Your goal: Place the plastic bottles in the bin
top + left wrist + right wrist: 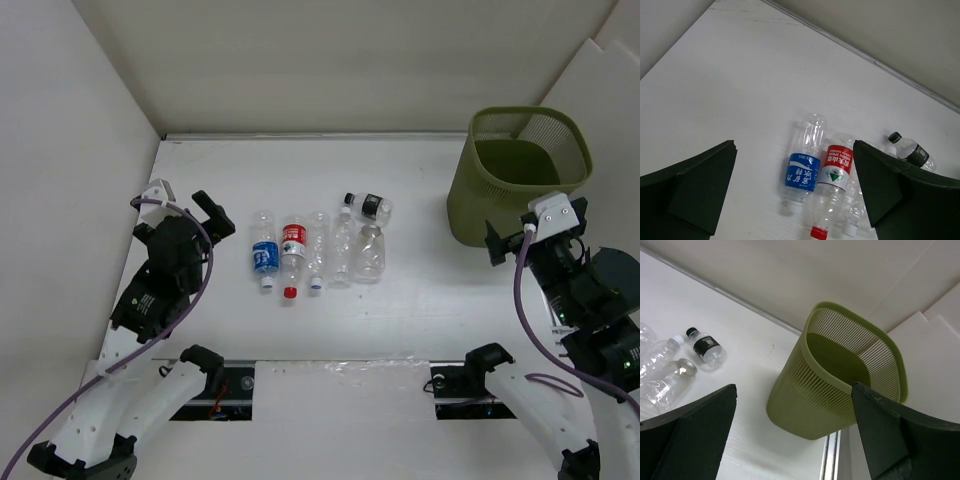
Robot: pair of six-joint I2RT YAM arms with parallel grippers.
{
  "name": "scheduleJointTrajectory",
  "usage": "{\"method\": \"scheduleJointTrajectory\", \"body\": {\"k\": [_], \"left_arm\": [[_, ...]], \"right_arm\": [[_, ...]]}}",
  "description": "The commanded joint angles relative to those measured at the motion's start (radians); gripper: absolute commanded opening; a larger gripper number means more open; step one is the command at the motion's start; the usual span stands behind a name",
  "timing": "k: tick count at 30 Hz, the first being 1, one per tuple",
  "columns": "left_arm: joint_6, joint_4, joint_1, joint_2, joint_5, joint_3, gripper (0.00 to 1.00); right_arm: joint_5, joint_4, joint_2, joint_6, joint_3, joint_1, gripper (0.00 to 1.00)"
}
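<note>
Six clear plastic bottles lie on their sides near the middle of the table [200, 330], well apart from the bin [470, 205]. Five form a row, side by side, with their long axes running from the near edge to the far wall. The blue-labelled bottle [264, 255] is leftmost, with its white cap toward the near edge. The red-labelled bottle [292, 250] lies just beside it, its red cap also toward the near edge. The third bottle [318, 248] is unlabelled, with its white cap toward the near edge. The fourth bottle [343, 252] is unlabelled and crumpled, with its white cap toward the far wall. The fifth bottle [368, 252] points its neck toward the far wall; whether it has a cap cannot be determined. The black-labelled bottle [372, 208] lies crosswise at the far end of the row, with its black cap pointing left. The bin is olive green and squarish with a mesh upper wall, and it stands upright at the far right of the table. The left gripper [214, 212] is spread wide, holds nothing and sits left of the row. The right gripper [793, 386] is spread wide, holds nothing and faces the bin.
</note>
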Motion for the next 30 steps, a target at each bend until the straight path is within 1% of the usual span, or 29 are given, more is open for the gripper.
{"method": "scheduleJointTrajectory", "body": {"k": [1, 8, 10, 11, 13, 14, 15, 16, 17, 18, 19, 20, 21, 23, 26, 30], "left_arm": [[-0.017, 0.027, 0.006, 0.0, -0.014, -0.006, 1.0], [-0.042, 0.007, 0.006, 0.031, -0.033, -0.006, 1.0], [-0.07, -0.014, 0.006, 0.055, 0.001, 0.018, 1.0], [-0.084, -0.042, 0.006, 0.095, 0.039, 0.043, 1.0], [-0.139, -0.07, 0.006, 0.156, 0.056, 0.052, 1.0], [-0.182, -0.07, 0.006, 0.191, 0.118, 0.052, 1.0], [-0.204, -0.07, 0.006, 0.23, 0.149, 0.052, 1.0], [-0.224, -0.07, 0.006, 0.308, 0.171, 0.04, 1.0], [-0.244, -0.035, 0.006, 0.346, 0.18, 0.019, 1.0], [-0.27, 0.016, 0.006, 0.424, 0.191, -0.01, 1.0], [-0.27, 0.016, 0.006, 0.467, 0.202, -0.011, 1.0], [-0.27, 0.069, 0.006, 0.512, 0.219, -0.02, 1.0], [-0.27, 0.07, 0.006, 0.561, 0.232, -0.02, 1.0], [-0.296, 0.082, 0.006, 0.686, 0.233, -0.02, 1.0], [-0.284, 0.168, 0.006, 0.773, 0.223, -0.02, 1.0], [-0.261, 0.179, 0.025, 0.848, 0.199, 0.012, 1.0]], "right_arm": [[0.015, 0.002, 0.004, -0.01, 0.039, 0.002, 1.0], [0.015, 0.002, 0.004, -0.03, 0.048, 0.002, 1.0], [0.006, -0.009, 0.022, -0.03, 0.049, 0.002, 1.0], [-0.006, -0.009, 0.022, -0.039, 0.049, 0.002, 1.0], [-0.024, -0.009, 0.022, -0.039, 0.049, 0.002, 1.0], [-0.044, 0.003, 0.022, -0.048, 0.049, 0.002, 1.0], [-0.044, 0.003, 0.022, -0.048, 0.049, 0.002, 1.0], [-0.064, 0.015, 0.022, -0.048, 0.039, 0.002, 1.0], [-0.089, 0.024, 0.022, -0.048, 0.039, 0.002, 1.0], [-0.103, 0.04, 0.022, -0.048, 0.027, 0.002, 1.0], [-0.118, 0.04, 0.022, -0.048, 0.027, 0.002, 1.0], [-0.132, 0.04, 0.031, -0.048, 0.027, 0.002, 1.0], [-0.153, 0.04, 0.042, -0.048, 0.027, 0.002, 1.0], [-0.172, 0.04, 0.042, -0.048, 0.036, 0.002, 1.0], [-0.218, 0.04, 0.042, -0.058, 0.024, 0.002, 1.0], [-0.236, 0.049, 0.014, -0.058, -0.011, 0.002, 1.0]]}}
